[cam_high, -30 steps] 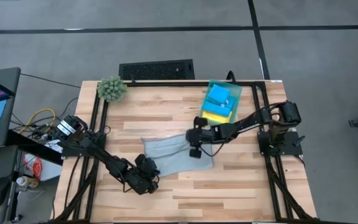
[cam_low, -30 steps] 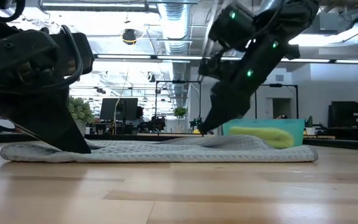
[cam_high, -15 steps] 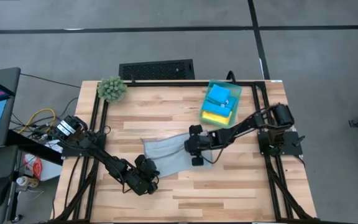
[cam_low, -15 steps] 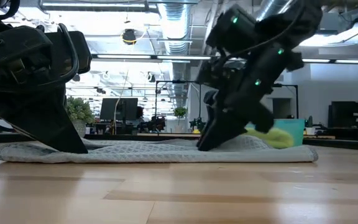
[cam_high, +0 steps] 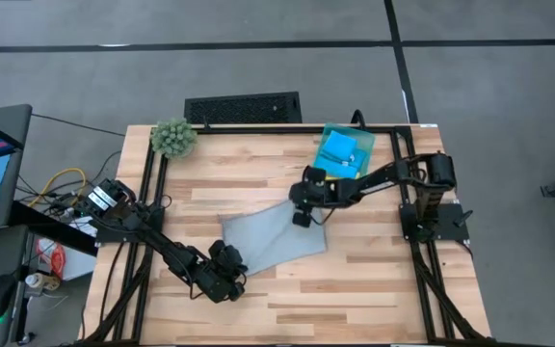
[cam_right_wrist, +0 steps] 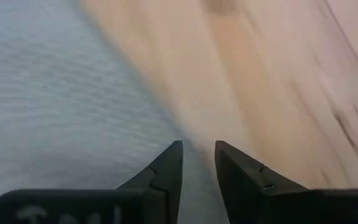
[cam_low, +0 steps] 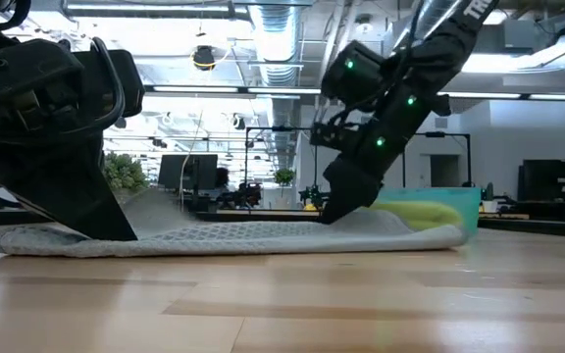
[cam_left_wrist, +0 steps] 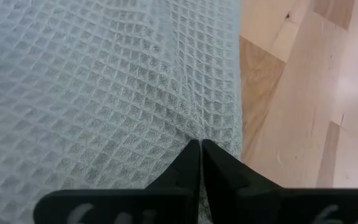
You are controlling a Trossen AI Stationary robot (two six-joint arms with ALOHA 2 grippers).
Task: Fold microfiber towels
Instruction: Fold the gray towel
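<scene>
- Since a second ago the right gripper (cam_high: 300,218) has swung back toward the green bin (cam_high: 366,143) side, and the grey towel (cam_high: 270,239) that lay rumpled under it now lies smoother and more spread out; the left gripper (cam_high: 236,275) has not shifted.
- Step in hand, as I judge it: flattening the grey towel on the table (cam_high: 374,289) before its first fold.
- The left gripper's fingers (cam_left_wrist: 191,168) are pinched together on the towel's near edge, pinning that corner to the wood.
- The right gripper sits at the towel's far edge, toward the bin; its fingers (cam_right_wrist: 169,165) stand slightly parted, with cloth below one and bare wood below the other, and they do not clamp it.
- The blue towels (cam_high: 340,149) and the yellow one (cam_high: 330,180) rest in the bin, well apart from both grippers.
- Next move likely calls for a firm hold on both edges, then carrying one edge over to meet the opposite one.
</scene>
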